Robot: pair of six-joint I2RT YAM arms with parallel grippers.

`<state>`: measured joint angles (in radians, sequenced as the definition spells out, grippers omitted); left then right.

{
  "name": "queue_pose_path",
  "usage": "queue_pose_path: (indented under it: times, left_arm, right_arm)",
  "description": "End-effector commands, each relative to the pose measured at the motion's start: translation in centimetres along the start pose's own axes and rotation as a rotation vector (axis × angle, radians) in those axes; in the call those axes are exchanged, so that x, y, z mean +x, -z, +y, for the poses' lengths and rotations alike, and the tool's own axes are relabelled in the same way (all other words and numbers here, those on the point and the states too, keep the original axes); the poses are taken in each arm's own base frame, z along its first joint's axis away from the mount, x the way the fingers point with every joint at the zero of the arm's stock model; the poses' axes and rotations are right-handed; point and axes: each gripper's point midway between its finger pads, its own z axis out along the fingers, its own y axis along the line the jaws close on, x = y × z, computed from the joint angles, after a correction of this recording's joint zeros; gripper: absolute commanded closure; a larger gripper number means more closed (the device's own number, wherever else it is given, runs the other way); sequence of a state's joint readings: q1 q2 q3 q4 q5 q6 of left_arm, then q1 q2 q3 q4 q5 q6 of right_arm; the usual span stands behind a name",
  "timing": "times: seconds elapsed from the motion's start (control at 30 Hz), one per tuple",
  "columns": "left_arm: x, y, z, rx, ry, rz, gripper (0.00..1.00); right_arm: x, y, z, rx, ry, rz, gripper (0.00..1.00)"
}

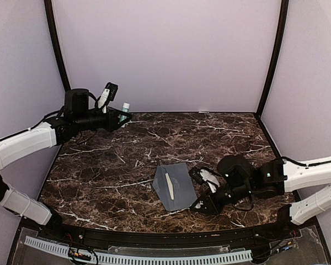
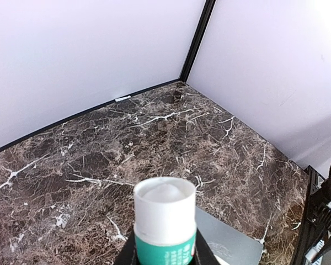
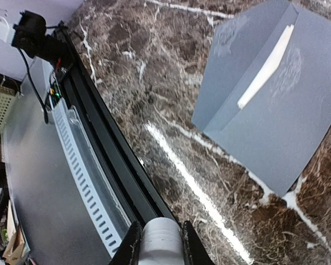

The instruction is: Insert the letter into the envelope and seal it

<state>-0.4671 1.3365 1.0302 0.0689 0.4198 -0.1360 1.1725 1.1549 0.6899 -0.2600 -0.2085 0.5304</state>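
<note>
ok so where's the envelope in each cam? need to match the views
Top external: the envelope lies flat, low centre, near the front edge of the table.
Left wrist: only a grey corner shows at the bottom edge, right of centre.
Right wrist: upper right, cut off by the frame.
Shared landmark: the dark, white-veined marble table under it in all three.
</note>
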Motion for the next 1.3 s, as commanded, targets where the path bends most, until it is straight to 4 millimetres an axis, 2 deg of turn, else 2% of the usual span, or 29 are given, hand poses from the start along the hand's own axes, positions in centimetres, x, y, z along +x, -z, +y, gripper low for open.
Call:
queue_pose_path:
  times: [0.0, 0.1, 0.43, 0.53, 0.7, 0.97, 1.07, 1.17, 1.27]
  left_arm:
    - [-0.1, 0.2, 0.0, -0.012, 0.010, -0.019, 1.00]
    - [-0.2, 0.1, -0.3, 0.004, 0.032, -0.016, 1.00]
    - [0.0, -0.1, -0.4, 0.014, 0.043, 0.007, 1.00]
    - [0.0, 0.0, -0.5, 0.016, 0.044, 0.008, 1.00]
    - [0.2, -0.2, -0.5, 0.017, 0.052, 0.018, 1.00]
    - [0.4, -0.3, -0.3, 0.010, 0.052, 0.026, 1.00]
    - [0.4, -0.3, -0.5, 0.024, 0.050, 0.027, 1.00]
    - [-0.1, 0.0, -2.4, 0.120, 0.032, 0.010, 1.00]
    - [-0.6, 0.3, -4.5, 0.186, 0.022, -0.012, 1.00]
  right_arm:
    - [1.4, -1.4, -0.5, 0.108, 0.019, -0.034, 0.90]
    - [2.5, -2.4, -1.2, 0.169, 0.043, -0.020, 0.89]
    - [4.1, -6.7, -2.5, 0.261, 0.118, 0.034, 0.88]
    - [4.6, -7.4, -2.6, 0.286, 0.151, 0.059, 0.86]
    - [5.8, -8.0, -4.1, 0.348, 0.156, 0.099, 0.81]
    - [5.7, -7.9, -3.9, 0.337, 0.152, 0.097, 0.51]
    - [5.0, -7.5, -3.3, 0.324, 0.144, 0.071, 0.40]
    - [3.0, -6.3, -2.4, 0.309, 0.137, -0.004, 0.29]
    - [-0.2, -4.2, -1.4, 0.273, 0.104, -0.111, 0.21]
